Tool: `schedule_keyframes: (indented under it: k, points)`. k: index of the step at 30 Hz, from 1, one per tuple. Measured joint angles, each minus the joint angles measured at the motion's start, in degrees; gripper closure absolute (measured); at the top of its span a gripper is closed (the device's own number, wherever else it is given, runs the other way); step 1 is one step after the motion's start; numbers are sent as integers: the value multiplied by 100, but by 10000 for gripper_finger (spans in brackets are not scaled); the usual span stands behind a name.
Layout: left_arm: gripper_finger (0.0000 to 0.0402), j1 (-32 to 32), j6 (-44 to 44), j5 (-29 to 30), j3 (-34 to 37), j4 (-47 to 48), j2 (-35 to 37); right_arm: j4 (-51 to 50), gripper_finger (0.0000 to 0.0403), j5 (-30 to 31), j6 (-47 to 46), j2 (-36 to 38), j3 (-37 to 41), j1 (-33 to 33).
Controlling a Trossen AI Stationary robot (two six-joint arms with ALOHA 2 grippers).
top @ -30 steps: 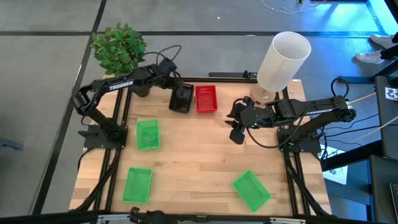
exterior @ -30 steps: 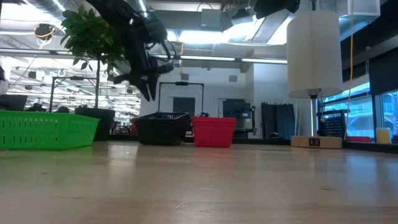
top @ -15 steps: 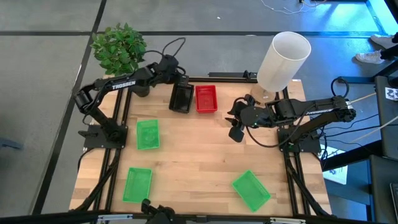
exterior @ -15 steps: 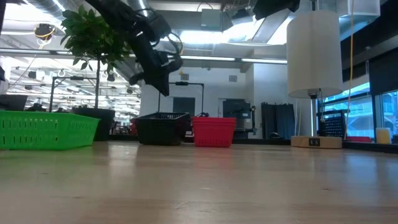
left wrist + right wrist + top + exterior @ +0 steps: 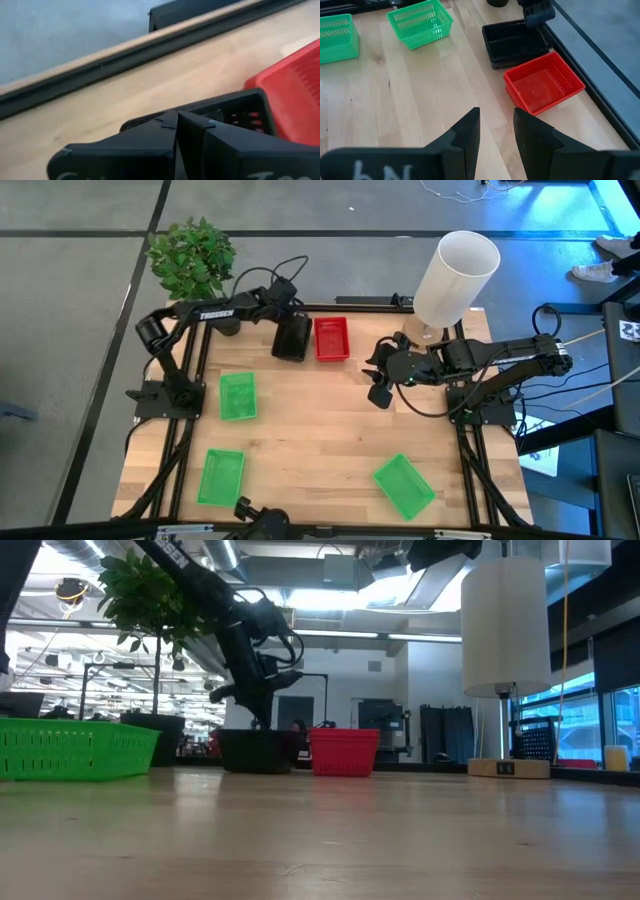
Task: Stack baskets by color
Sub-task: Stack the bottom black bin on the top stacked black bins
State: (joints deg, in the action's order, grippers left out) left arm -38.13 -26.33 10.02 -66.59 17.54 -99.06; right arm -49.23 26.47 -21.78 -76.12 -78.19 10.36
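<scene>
The sorting seems partly done. At the upper middle of the high view a black stack [image 5: 292, 338] and a red stack [image 5: 331, 338] stand side by side, just next to each other. How many baskets each stack holds, I cannot tell from these views. Three green baskets are not stacked yet: one at middle left [image 5: 238, 396], one at lower left [image 5: 221, 476], one at lower right [image 5: 404, 486], well apart from each other.

The baskets are shallow rectangular trays with mesh walls.

The left gripper [image 5: 290, 315] is at the far rim of the black stack, fingers pressed together; whether they pinch the rim I cannot tell. The right gripper [image 5: 378, 383] hangs over bare table at middle right, fingers apart, holding nothing.

I judge the green ones are what is left.
</scene>
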Motion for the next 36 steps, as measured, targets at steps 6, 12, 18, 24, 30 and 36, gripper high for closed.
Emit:
schedule_keyframes:
  k: [6, 12, 18, 24, 30, 36]
  points:
    - [401, 0, 2, -7, 0, -28, -107, 2, 285, -1, 0, 0, 0, 0]
    - [401, 52, 58, -118, 4, -51, 399, 24, 285, -12, -17, 0, 0, 1]
    - [401, 491, 1021, -993, 0, 256, 1181, 87, 285, -14, -16, 0, 0, -1]
    - [401, 1488, 2175, -1176, 0, 1585, 1689, 101, 285, -104, 49, 0, 0, 1]
    - [401, 2347, 2399, -1070, 69, 2471, 1479, 107, 285, -263, 127, 0, 2, 1]
    - [401, 2559, 2393, -1021, 364, 2144, 901, 119, 285, -263, 128, 0, 2, 0]
